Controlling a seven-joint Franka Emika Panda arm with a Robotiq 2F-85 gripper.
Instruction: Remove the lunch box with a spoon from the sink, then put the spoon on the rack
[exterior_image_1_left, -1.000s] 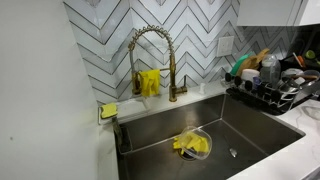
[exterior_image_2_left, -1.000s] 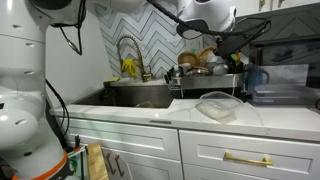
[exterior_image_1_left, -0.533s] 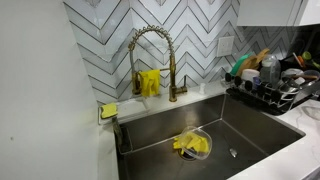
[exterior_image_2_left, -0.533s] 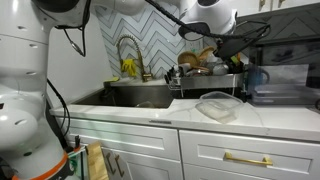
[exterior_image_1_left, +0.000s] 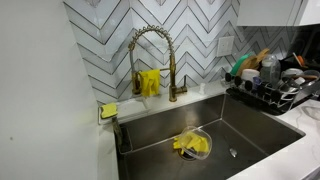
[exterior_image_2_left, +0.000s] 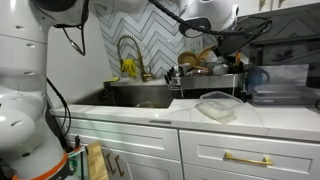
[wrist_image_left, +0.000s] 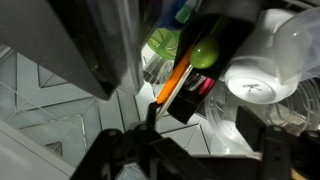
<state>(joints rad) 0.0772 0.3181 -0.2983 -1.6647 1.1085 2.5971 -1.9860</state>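
Gold faucet (exterior_image_1_left: 172, 75), sink (exterior_image_1_left: 255, 128) (yellow item (exterior_image_1_left: 190, 146) inside), dish rack (exterior_image_1_left: 268, 98)

A brass faucet (exterior_image_1_left: 171, 70) with a coiled spring neck stands against the chevron-tiled wall (exterior_image_1_left: 200, 30). A yellow cloth (exterior_image_1_left: 150, 82) hangs on its side arm. To the left, on the corner ledge, sits a yellow sponge (exterior_image_1_left: 108, 110). A crumpled yellow rag (exterior_image_1_left: 190, 145) lies nearer and to the right. White cabinets (exterior_image_2_left: 140, 150) below the counter (exterior_image_2_left: 150, 113) carry a brass handle (exterior_image_2_left: 247, 158).
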